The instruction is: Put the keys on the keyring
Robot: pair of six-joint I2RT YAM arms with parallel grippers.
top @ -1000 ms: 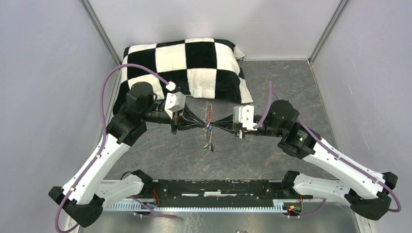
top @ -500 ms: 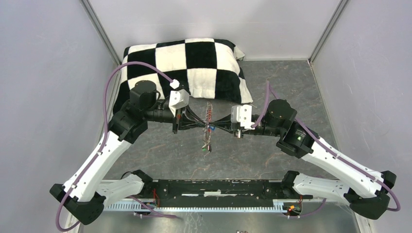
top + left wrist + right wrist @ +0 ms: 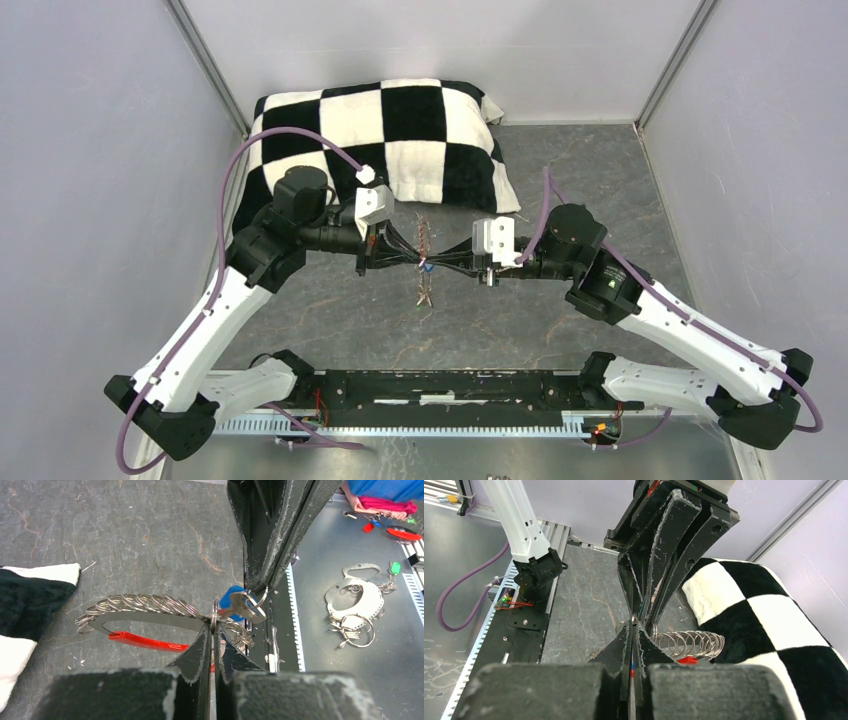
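This is a robotics lab test cell. Plain panel walls [image 3: 90, 150] on aluminium posts [image 3: 207, 65] enclose a grey tabletop [image 3: 600, 170].

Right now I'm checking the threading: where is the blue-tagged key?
Left wrist view, just right of centre: the blue-tagged key is held at the right gripper's tips, against the keyring pinched by the left gripper.

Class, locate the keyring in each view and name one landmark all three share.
Top external: keyring at centre, just below the checkered cushion.
Left wrist: keyring left of centre, cushion at the left edge.
Right wrist: keyring just right of centre, cushion at right.
Shared landmark: the checkered cushion.
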